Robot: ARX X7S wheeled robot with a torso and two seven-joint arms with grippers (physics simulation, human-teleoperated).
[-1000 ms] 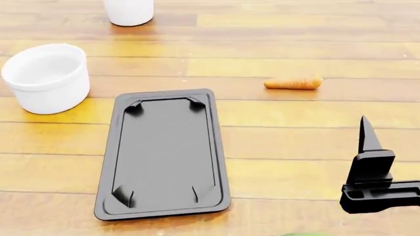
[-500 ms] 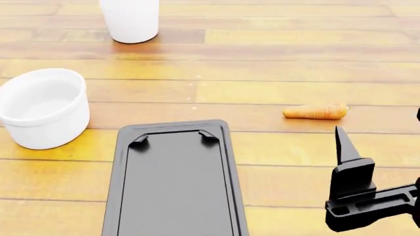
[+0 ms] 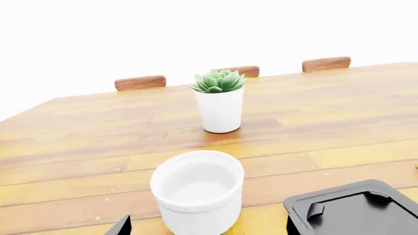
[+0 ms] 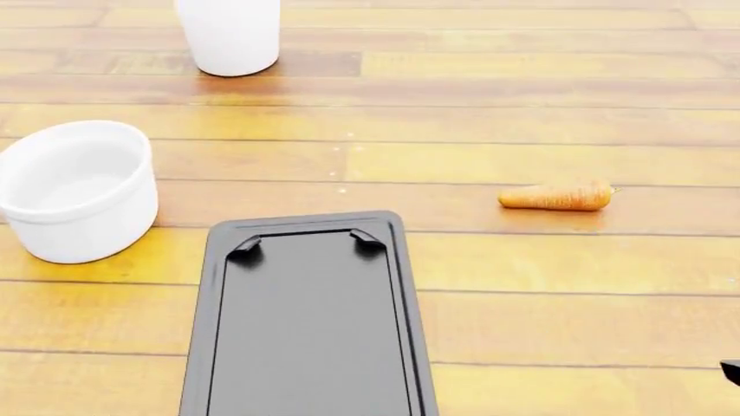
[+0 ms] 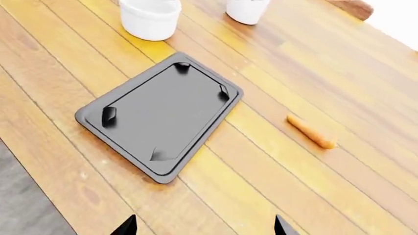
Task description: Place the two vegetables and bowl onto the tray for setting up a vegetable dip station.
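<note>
The black tray [image 4: 307, 329] lies on the wooden table, empty; it also shows in the right wrist view [image 5: 163, 110] and the left wrist view [image 3: 356, 210]. The white bowl [image 4: 75, 186] stands to its left, empty. The orange carrot [image 4: 555, 197] lies to the tray's right, apart from it, and shows in the right wrist view [image 5: 312, 131]. The cucumber is out of view. My left gripper [image 3: 205, 230] is open, just short of the bowl [image 3: 197, 193]. My right gripper [image 5: 203, 227] is open and empty, above the table, short of the tray. Only a dark corner of it [image 4: 730, 371] shows in the head view.
A taller white pot [image 3: 220, 107] with a green succulent stands behind the bowl; it also shows in the head view [image 4: 228, 35]. Wooden chair backs [image 3: 140, 82] line the table's far edge. The table's near edge [image 5: 26, 196] runs beside the tray.
The head view first tilted up, then held still. My right gripper has dropped toward the lower right, almost out of the head view. Tray, bowl and carrot have not moved on the table.
</note>
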